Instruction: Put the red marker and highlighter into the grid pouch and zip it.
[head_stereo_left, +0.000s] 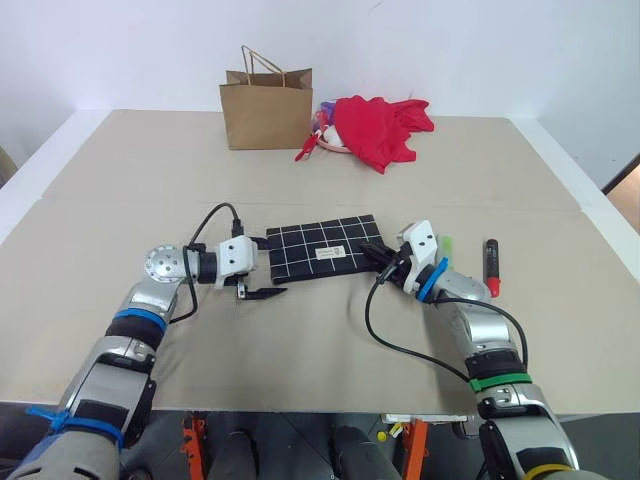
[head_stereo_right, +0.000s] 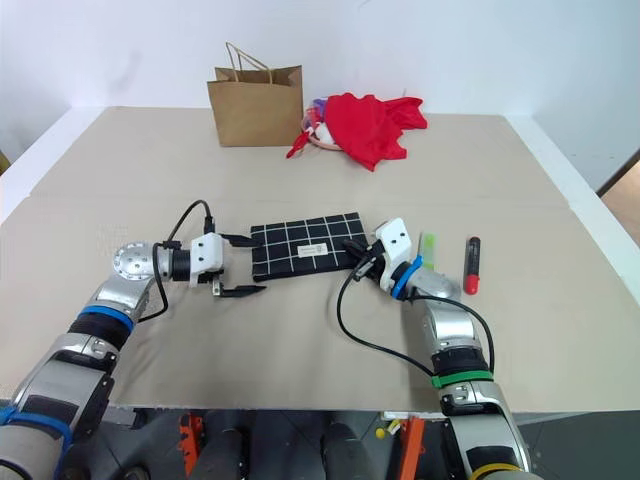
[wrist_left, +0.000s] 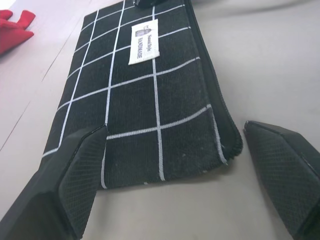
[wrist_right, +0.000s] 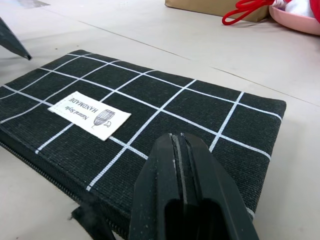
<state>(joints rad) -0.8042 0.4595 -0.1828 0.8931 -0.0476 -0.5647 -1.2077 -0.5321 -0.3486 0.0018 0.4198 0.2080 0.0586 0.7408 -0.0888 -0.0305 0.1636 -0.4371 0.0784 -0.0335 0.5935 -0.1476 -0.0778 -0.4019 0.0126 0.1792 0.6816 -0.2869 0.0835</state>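
The grid pouch lies flat at the centre of the frame on the tabletop, label up, its zipper edge along the lower side. The left pincer stands with its fingers spread wide and empty, level with the pouch's left end; in the left wrist view that end sits between the two black fingers, neither yet touching it. The right pincer is pressed fully shut at the pouch's right end, low by the zipper edge (whether it has the pull cord pinched I cannot tell). The highlighter and the red marker lie side by side right of centre, just beyond the right wrist, both still outside the pouch.

The step in hand looks like opening the zipper. To do it well, the left pincer should slide a little further onto the pouch's end and clamp the fabric near the zipper corner, so the pouch cannot drag. The right should then pull along the zipper line, keeping low and straight rather than lifting.
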